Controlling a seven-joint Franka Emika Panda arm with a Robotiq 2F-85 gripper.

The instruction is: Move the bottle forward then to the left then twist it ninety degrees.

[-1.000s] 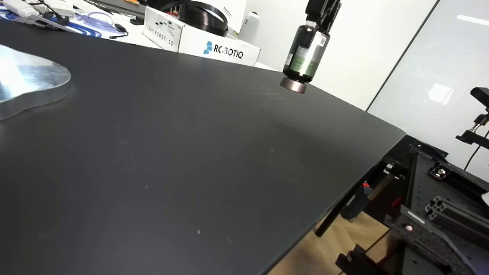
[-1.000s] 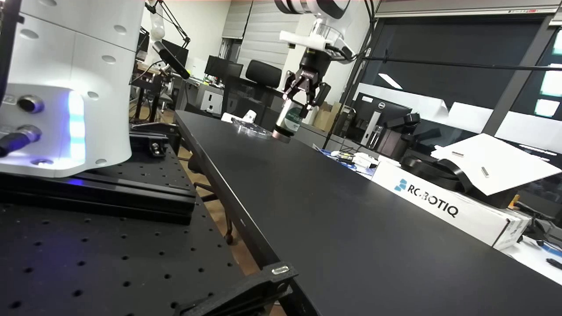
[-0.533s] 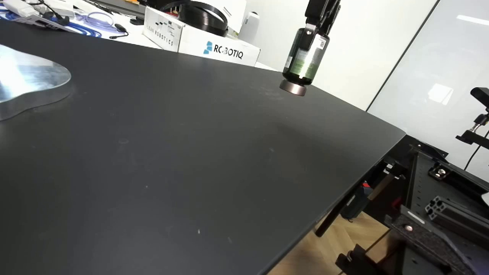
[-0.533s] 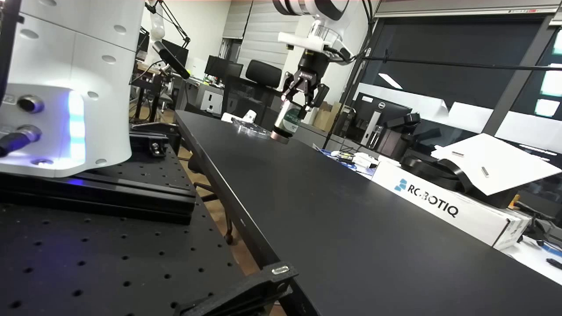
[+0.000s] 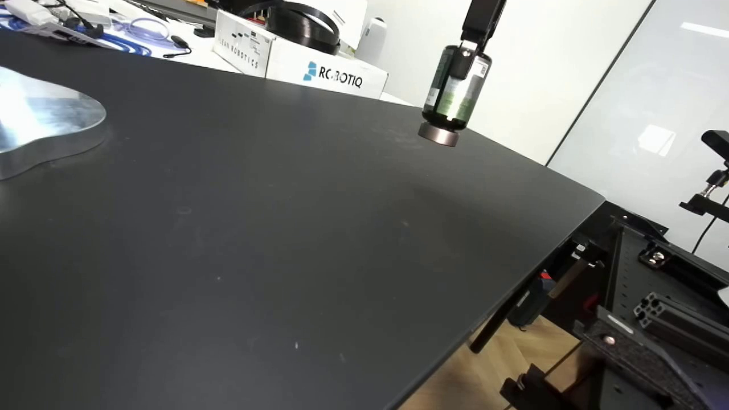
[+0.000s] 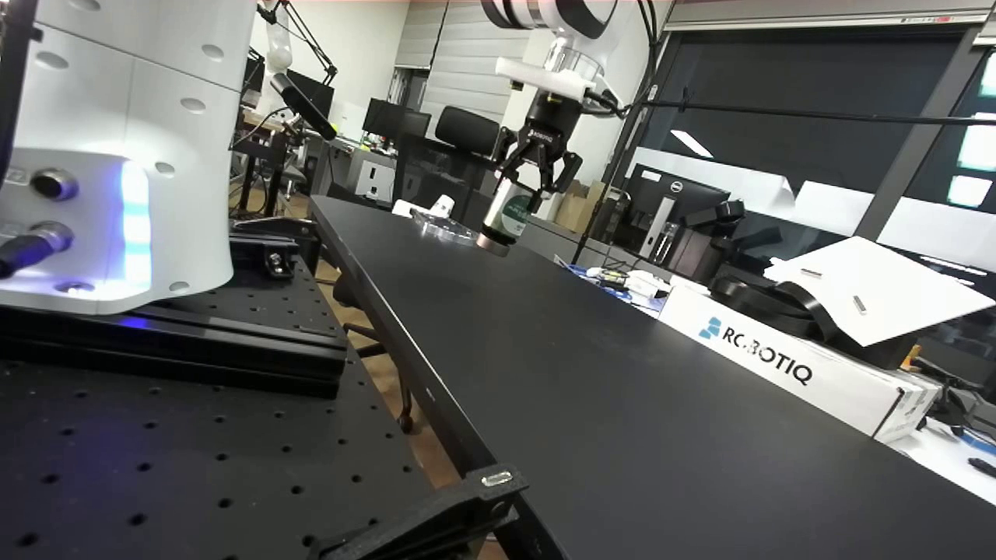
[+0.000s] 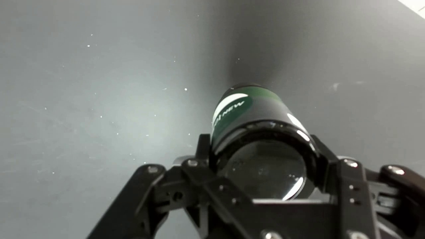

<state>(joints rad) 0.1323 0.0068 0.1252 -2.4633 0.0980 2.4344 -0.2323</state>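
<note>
The bottle, dark green with a pale label band and a greyish cap, shows in both exterior views. It hangs cap down and tilted above the dark table. In the wrist view the bottle points away, its round base facing the camera. My gripper is shut on the bottle near its base end, one finger on each side. The gripper also shows in the wrist view. In an exterior view one finger crosses the bottle, and the far finger is hidden.
A white Robotiq box stands along the table's far edge and also shows in an exterior view. A shiny metal plate lies on the table. A clear object sits at the table end. A clamp stands at the table edge.
The bottle and gripper have sunk slightly and turned a little about the bottle's long axis; the label and fingers face slightly differently. The grip on the bottle is unchanged.
</note>
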